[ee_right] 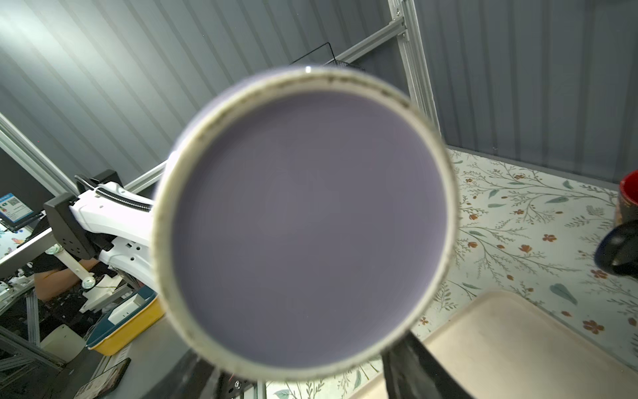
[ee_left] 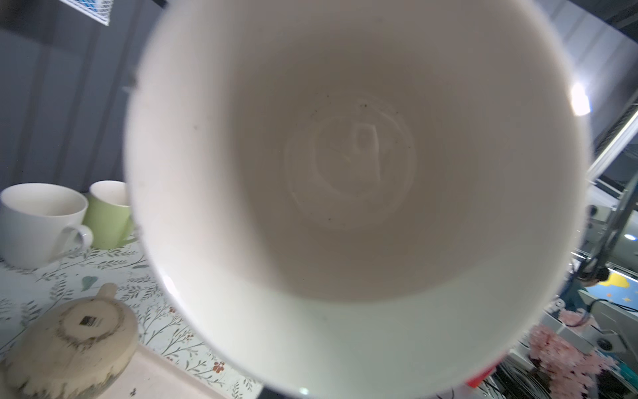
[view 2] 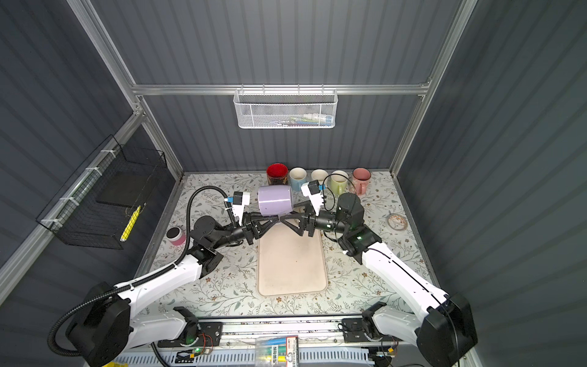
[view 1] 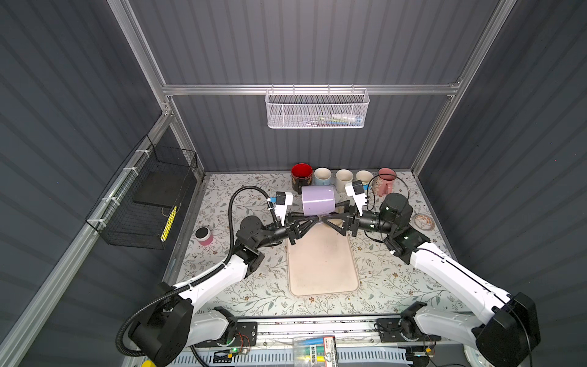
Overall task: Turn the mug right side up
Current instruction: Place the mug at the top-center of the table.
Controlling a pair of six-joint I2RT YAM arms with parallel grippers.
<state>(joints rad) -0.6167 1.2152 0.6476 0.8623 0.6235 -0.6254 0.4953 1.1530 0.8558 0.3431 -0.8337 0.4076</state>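
Both top views, mug: lilac ceramic mug (view 1: pixel 317 200) hangs sideways over the beige rounded mat's (view 1: pixel 322 267) far end
Grippers: left gripper (view 1: pixel 314 220) clenched on its lower edge, right gripper (view 1: pixel 328 220) spread open
Left wrist, below: upturned speckled beige mug (ee_left: pixel 76 345) sits near where a slip would land
Right wrist, fingers (ee_right: pixel 411 362): spread, grasping nothing; one pinch alone may let it twist

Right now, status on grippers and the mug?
Left gripper shut on lilac mug, sideways, airborne. Right gripper open at its base. Beige upturned cup on mat close by.
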